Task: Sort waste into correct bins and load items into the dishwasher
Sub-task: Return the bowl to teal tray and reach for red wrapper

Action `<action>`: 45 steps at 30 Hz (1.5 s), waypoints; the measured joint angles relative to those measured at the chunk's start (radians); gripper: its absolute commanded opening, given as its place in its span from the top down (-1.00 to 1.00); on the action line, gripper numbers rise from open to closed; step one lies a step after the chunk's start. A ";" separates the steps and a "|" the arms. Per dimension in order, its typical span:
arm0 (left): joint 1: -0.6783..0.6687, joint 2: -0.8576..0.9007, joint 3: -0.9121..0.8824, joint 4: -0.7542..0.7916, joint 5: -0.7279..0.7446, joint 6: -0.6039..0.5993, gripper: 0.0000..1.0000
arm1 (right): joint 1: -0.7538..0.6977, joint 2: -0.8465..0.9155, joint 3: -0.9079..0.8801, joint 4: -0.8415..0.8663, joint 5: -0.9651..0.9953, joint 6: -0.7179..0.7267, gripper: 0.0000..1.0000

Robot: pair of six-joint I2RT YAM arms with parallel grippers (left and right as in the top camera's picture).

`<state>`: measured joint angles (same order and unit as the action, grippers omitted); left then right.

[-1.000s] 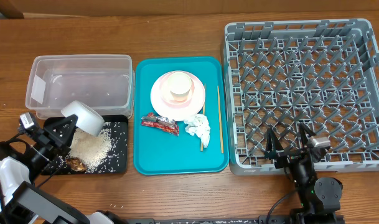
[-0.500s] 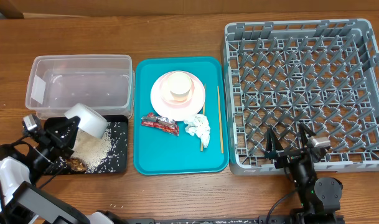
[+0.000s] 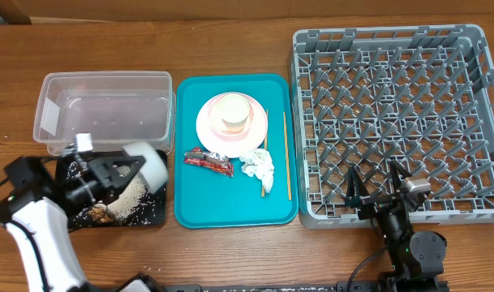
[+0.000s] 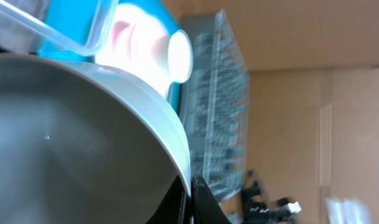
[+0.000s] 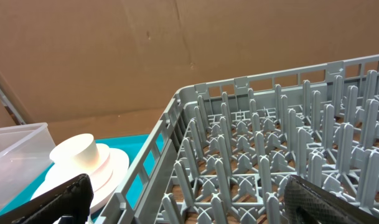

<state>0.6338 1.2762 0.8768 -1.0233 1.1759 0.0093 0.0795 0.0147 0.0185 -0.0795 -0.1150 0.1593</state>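
The left gripper (image 3: 126,170) is clenched on the small round grey-white bowl (image 3: 151,166), tipped sideways over the right end of the flat black tray (image 3: 160,217), which holds white rice (image 3: 130,199) and brown scraps (image 3: 98,213).

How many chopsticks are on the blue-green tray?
2. Both lie on the teal tray. One chopstick is near its right edge. The other chopstick runs from the plate down past the napkin, which may hide part of it.
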 measured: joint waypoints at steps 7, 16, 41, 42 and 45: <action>-0.317 -0.090 0.007 0.053 -0.287 -0.169 0.92 | 0.000 0.000 0.000 0.000 0.000 0.001 -1.00; -0.818 -0.089 0.007 0.114 -0.697 -0.405 0.92 | 0.000 0.000 0.000 0.000 0.000 0.000 -1.00; -1.246 0.168 0.016 0.188 -1.076 -0.639 0.22 | 0.000 0.000 0.000 0.000 0.000 0.000 -1.00; -1.246 0.169 0.028 0.170 -1.076 -0.639 0.21 | 0.000 0.000 0.000 0.000 0.000 0.001 -1.00; -1.246 0.169 0.077 0.123 -1.088 -0.639 0.21 | 0.000 0.000 0.000 0.000 0.000 0.001 -1.00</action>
<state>-0.6121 1.4452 0.9539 -0.9005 0.0879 -0.6292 0.0792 0.0147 0.0185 -0.0799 -0.1146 0.1600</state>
